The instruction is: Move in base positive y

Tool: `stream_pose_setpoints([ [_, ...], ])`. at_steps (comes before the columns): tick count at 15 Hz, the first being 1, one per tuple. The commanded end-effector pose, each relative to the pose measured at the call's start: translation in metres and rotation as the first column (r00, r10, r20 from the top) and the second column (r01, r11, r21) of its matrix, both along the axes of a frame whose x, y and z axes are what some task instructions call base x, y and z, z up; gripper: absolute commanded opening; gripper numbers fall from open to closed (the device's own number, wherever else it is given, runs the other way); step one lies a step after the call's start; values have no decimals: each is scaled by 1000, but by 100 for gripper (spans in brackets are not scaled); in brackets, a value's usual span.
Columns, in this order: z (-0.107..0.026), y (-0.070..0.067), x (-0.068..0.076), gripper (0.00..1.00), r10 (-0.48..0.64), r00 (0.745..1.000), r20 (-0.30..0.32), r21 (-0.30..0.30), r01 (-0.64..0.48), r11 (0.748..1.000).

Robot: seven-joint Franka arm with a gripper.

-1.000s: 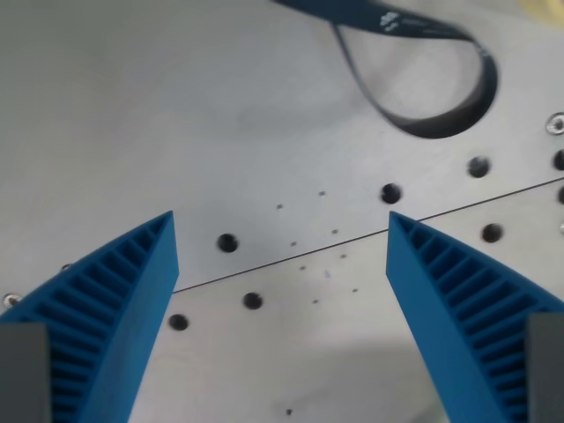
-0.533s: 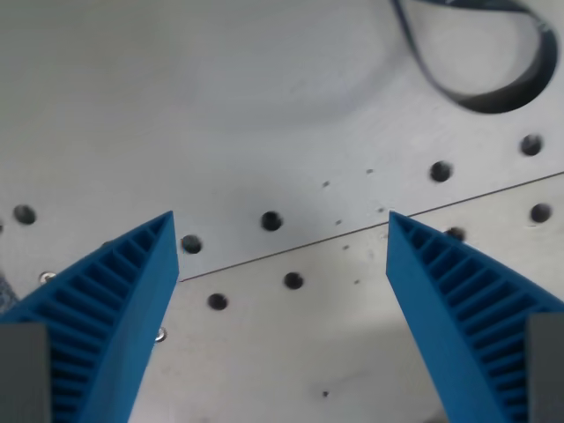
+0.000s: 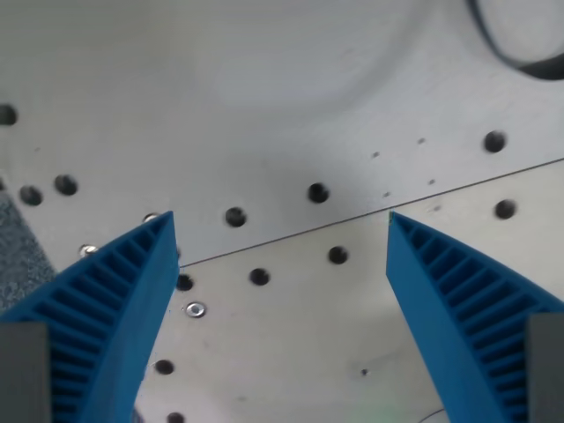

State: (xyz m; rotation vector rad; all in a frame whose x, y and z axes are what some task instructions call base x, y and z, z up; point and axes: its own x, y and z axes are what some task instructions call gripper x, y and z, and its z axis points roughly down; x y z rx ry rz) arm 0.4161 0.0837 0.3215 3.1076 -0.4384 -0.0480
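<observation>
My gripper [image 3: 280, 231] hangs open over a bare metal table [image 3: 264, 97], with nothing between its two blue ribbed fingers [image 3: 115, 300]. The other finger [image 3: 458, 300] stands at the wrist view's right. Below them the plate shows several round holes and a thin seam [image 3: 352, 218] running slantwise from lower left to upper right.
A dark strap loop [image 3: 520, 57] is cut off by the top right corner. A small screw head [image 3: 195, 309] sits near the left finger. A grey rough-textured patch [image 3: 19, 256] shows at the wrist view's left edge.
The whole scene has shifted toward the wrist view's right and upward, so the camera has moved. The strap loop has nearly left the picture and new holes and a grey patch entered at the left.
</observation>
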Motion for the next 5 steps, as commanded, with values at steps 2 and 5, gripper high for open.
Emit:
stream_pose_setpoints([
  [2,4,19,-13,100,-21,999,30,-4,22,1000],
  [5,4,36,-17,100,-21,999,30,-4,22,1000],
])
